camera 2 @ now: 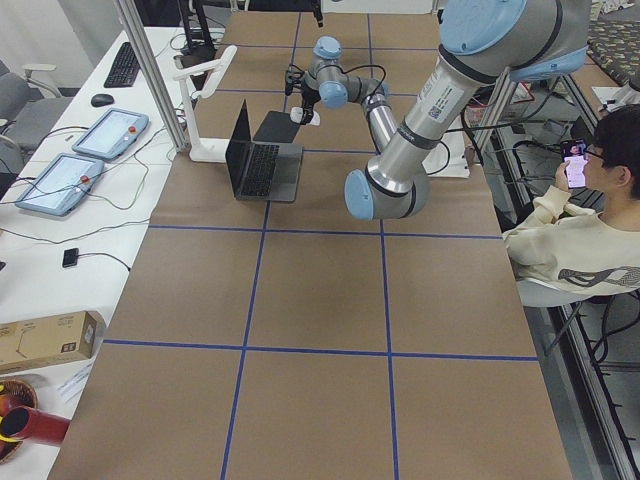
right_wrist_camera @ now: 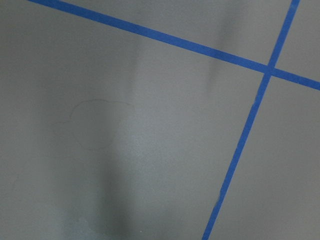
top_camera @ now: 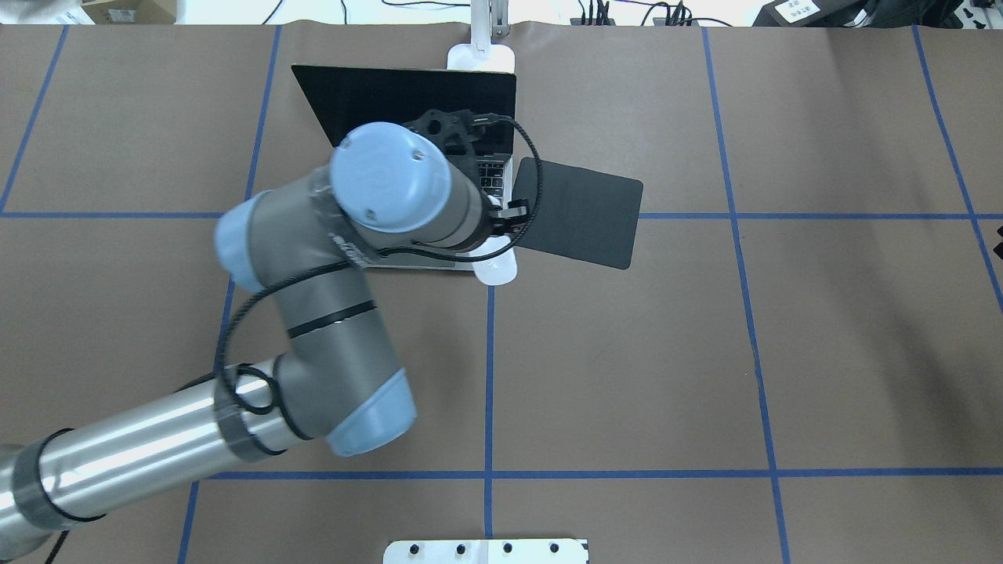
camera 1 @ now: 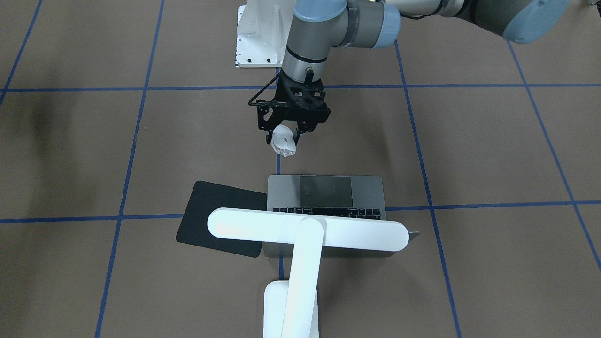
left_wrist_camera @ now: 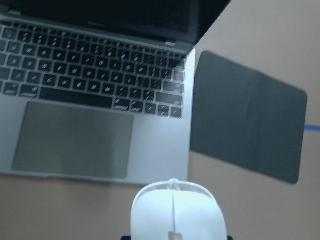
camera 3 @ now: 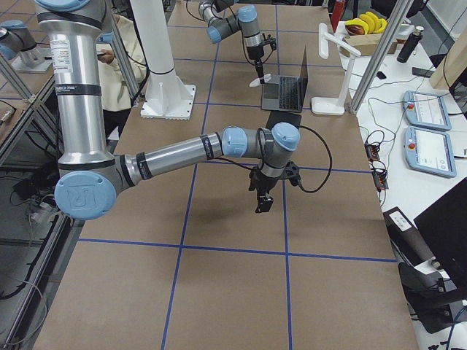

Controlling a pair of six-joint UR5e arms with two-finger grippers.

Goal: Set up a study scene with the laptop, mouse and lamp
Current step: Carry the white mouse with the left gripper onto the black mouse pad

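Note:
The laptop (camera 1: 328,190) stands open on the table, its screen (top_camera: 407,90) dark. The white lamp (camera 1: 307,234) stands behind it, its bar head over the keyboard side, its base (top_camera: 480,56) at the far table edge. My left gripper (camera 1: 283,137) is shut on the white mouse (camera 1: 284,143) and holds it just off the laptop's front corner, by the black mat (top_camera: 584,211). The left wrist view shows the mouse (left_wrist_camera: 177,212) at the bottom, the laptop (left_wrist_camera: 95,100) and the mat (left_wrist_camera: 250,120) beyond. My right gripper (camera 3: 263,198) hangs low over bare table; it is open.
A white bolted pedestal mount (camera 1: 256,37) sits at the robot's side of the table. Blue tape lines (top_camera: 489,376) cross the brown table. A seated person (camera 2: 580,240) and side desks with tablets (camera 3: 427,109) flank the table.

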